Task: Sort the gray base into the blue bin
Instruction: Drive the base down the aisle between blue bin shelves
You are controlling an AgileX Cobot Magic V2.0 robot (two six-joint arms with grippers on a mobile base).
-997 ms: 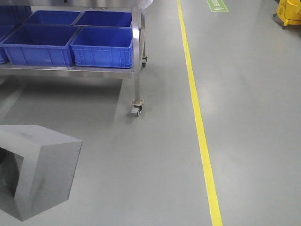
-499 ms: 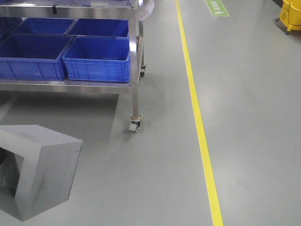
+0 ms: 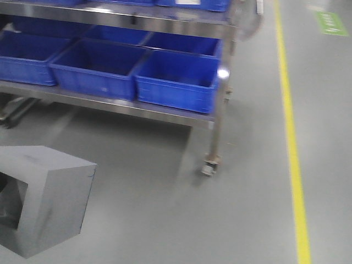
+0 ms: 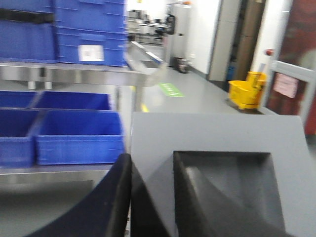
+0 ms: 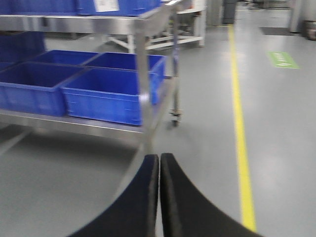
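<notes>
Gripping one wall of the gray base (image 4: 222, 131) is the left claw (image 4: 152, 165).

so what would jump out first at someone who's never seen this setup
The matte gray cube-like block fills the lower left of the front view. The left gripper clamps one of its walls, with one finger inside the square recess. Beyond it, a row of deep bright-blue plastic totes sits on the lower shelf of a stainless steel trolley, and a yellow floor line runs along the right.
</notes>
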